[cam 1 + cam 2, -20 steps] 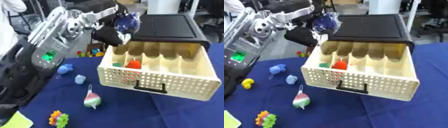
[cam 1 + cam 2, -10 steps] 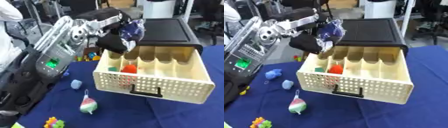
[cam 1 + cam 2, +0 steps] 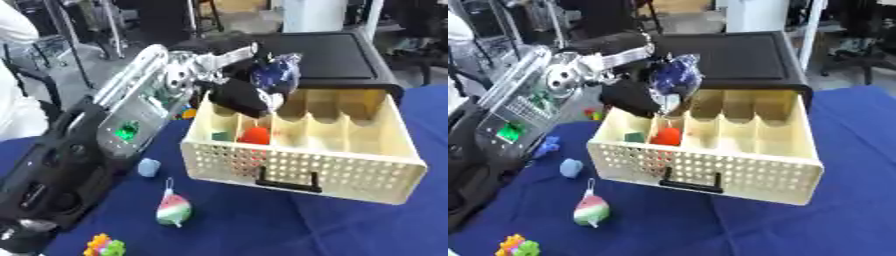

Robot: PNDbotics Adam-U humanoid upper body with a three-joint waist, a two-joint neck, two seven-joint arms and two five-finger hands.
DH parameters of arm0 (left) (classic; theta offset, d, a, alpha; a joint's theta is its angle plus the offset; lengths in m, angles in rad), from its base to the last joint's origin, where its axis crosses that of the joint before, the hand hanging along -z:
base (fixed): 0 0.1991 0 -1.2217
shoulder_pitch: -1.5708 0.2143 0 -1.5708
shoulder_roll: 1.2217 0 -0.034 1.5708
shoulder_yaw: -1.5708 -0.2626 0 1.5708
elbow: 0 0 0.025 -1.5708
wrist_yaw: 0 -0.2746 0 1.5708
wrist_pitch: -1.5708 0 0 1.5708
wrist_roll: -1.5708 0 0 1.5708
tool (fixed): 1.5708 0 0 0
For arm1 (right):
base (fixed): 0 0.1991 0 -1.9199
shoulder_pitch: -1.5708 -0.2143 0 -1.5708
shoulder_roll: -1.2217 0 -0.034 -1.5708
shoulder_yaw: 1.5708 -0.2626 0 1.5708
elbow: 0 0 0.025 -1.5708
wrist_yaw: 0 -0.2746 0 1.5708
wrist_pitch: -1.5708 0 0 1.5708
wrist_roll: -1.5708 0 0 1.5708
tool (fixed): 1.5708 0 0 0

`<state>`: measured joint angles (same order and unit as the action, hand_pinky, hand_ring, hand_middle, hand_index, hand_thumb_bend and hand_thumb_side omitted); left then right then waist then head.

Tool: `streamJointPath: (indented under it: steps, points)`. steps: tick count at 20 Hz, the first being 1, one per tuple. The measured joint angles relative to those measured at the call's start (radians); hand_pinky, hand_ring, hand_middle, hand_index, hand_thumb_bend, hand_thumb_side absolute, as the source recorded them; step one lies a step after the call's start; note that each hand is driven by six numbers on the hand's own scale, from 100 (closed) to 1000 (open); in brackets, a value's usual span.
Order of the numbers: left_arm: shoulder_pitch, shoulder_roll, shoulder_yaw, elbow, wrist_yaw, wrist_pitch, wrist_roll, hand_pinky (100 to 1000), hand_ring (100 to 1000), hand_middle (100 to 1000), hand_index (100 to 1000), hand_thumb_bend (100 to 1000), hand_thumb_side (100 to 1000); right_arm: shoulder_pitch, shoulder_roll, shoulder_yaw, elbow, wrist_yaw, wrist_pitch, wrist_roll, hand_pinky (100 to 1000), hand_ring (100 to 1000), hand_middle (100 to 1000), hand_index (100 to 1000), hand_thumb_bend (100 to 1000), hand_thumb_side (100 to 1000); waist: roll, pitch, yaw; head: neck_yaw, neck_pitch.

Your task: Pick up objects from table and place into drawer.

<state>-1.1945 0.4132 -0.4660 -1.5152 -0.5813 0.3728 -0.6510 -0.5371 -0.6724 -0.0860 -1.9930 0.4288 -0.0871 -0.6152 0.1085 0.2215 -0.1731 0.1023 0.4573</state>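
My left hand (image 3: 238,95) hangs over the back left of the open cream drawer (image 3: 302,167), shut on a dark blue speckled object (image 3: 275,74) held above the compartments. Inside the drawer lie a red object (image 3: 255,135) and a small green one (image 3: 221,136). On the blue cloth left of the drawer rest a light blue piece (image 3: 149,167), a pink-and-green watermelon-shaped toy (image 3: 174,211) and a yellow-green spiky toy (image 3: 102,246). A blue piece (image 3: 547,147) shows further left in the right eye view. My right hand is out of sight.
The drawer slides out of a black cabinet (image 3: 341,62). Small coloured pieces (image 3: 185,112) lie behind my left arm. A person's white sleeve (image 3: 19,100) is at the far left. Chairs and stands fill the background beyond the table.
The camera has shifted, moving the whole scene. My left hand has carried the dark blue object slightly lower above the drawer's compartments.
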Motion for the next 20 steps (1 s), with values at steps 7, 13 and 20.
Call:
streamJointPath:
  steps: [7, 13, 20]
  points:
    - [0.000, -0.010, -0.012, 0.042, 0.036, 0.000, 0.008, 187, 426, 373, 561, 100, 599, 0.000, 0.001, 0.000, 0.000, 0.000, 0.001, 0.001, 320, 524, 466, 710, 122, 747, 0.001, 0.001, -0.004, 0.000, 0.007]
    - [0.000, -0.014, -0.017, 0.043, 0.065, -0.003, -0.005, 242, 467, 423, 628, 100, 740, 0.000, 0.008, 0.000, 0.000, 0.000, 0.004, 0.002, 320, 523, 465, 708, 122, 746, 0.001, 0.001, -0.001, -0.001, 0.009]
    - [-0.001, -0.018, -0.018, 0.026, 0.117, -0.017, -0.053, 350, 562, 542, 722, 181, 959, 0.000, 0.008, 0.000, 0.000, 0.000, 0.011, 0.000, 322, 522, 465, 706, 123, 746, 0.004, 0.001, 0.002, -0.007, 0.017]
